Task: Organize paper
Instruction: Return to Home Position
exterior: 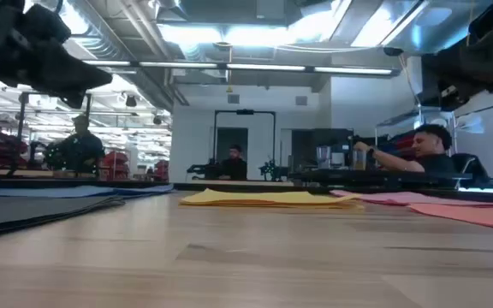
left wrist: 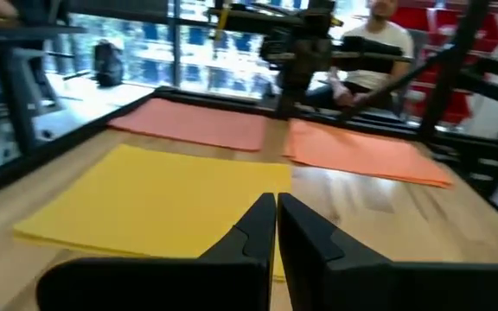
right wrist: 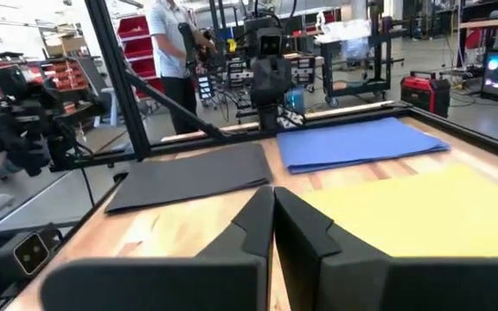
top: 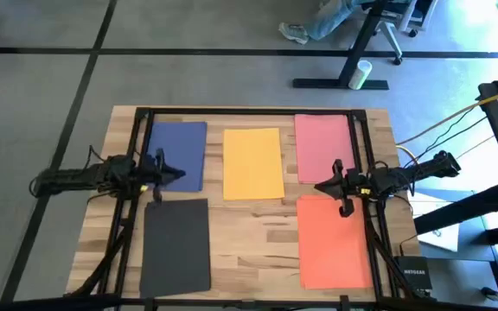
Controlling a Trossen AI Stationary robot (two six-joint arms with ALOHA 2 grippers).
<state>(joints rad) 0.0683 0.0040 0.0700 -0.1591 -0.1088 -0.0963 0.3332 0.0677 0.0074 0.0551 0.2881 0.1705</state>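
Paper (exterior: pixel 264 198) sorted by colour into five flat piles on the counter (top: pixel 258 229), none of it in a hand. Yellow pile (top: pixel 252 164) in the middle, taken as the mark for the rest. Blue pile (top: pixel 176 155) beside it on the left arm's side, pink pile (top: pixel 323 147) beside it on the right arm's side. Black pile (top: pixel 177 246) and orange pile (top: pixel 334 242) off its two corners toward the low camera's edge, black on the left, orange on the right.

Main risk, by judgement: a low sweep on the way back to rest. Would take only a brush from a fingertip to skew a top sheet, loose and light by the look of it, and spoil a squared pile. Most exposed: the blue pile's edge facing the yellow pile, and the pink and orange edges facing each other. Less likely going by the low view, with both arms high and well clear of the sheets.

Left hand (top: pixel 180 174) over the blue pile's edge nearest the yellow pile, fingers pressed together on nothing, pointing toward the yellow pile. Right hand (top: pixel 320 186) opposite, above the gap between pink and orange, just beside the yellow pile's right edge, likewise pressed together and empty. No sheet touching either hand, as far as can be told.
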